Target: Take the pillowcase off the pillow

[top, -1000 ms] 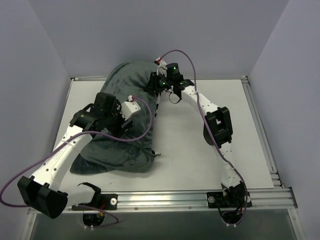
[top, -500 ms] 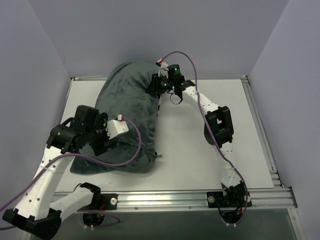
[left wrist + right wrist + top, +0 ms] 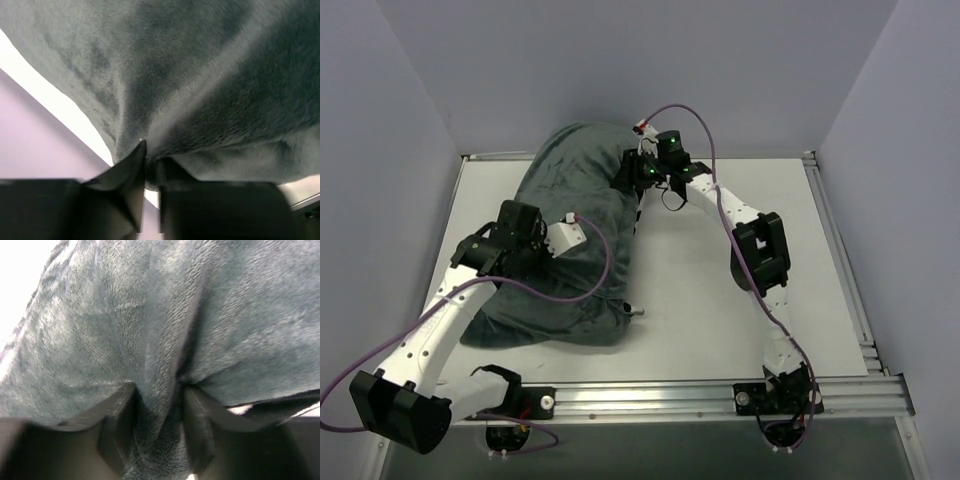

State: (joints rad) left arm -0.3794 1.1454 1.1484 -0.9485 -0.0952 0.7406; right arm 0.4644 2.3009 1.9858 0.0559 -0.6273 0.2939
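The white counter [image 3: 710,310] carries the pillowcase [image 3: 570,180], a bulky mound with its plain dark grey face outward, lying on the left half from the far edge almost to the near edge. On the mound's left flank, the left gripper [image 3: 150,162] is closed narrowly on a thin pinched fold of the grey fabric. At the mound's far right edge, the right gripper [image 3: 157,400] is opening around a thicker ridge of the same fabric.
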